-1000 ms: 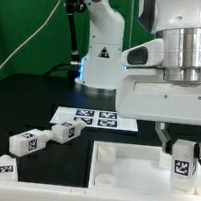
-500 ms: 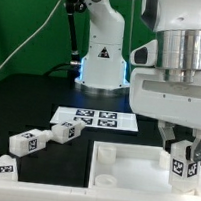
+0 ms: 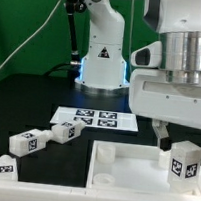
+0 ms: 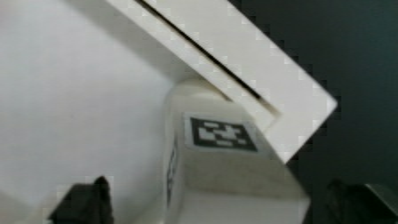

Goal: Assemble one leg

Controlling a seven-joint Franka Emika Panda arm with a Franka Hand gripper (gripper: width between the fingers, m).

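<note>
gripper (image 4: 222,203): jaws spread wide, pinching nothing. In the wrist view the two dark fingertips (image 4: 80,200) flank the leg with a clear gap on each side.
leg (image 3: 186,161): upright on the panel, about 4 o'clock in the exterior view, directly under the gripper body.
finger (image 3: 163,136): the one finger showing in the exterior view hangs at the leg's 9 o'clock, near it but apart. The other finger does not show there.
tag (image 4: 222,135): black-and-white square on the leg. A tagged face also looks toward the exterior camera.
seat: can't tell whether the leg's lower end sits in a hole or just on the panel surface.
panel (image 3: 132,162): flat and white, lying on the black table (image 3: 28,101) around 5–6 o'clock in the exterior view.
corner hole (image 3: 108,176): round, open, in the panel's corner toward 7 o'clock.
spare legs (image 3: 26,141): several tagged white posts loose on the table around 8 o'clock, clear of the panel.
marker board (image 3: 92,118): flat on the table near frame centre, just beyond the panel's far edge.
arm base (image 3: 101,53): at 12 o'clock, behind the marker board.
</note>
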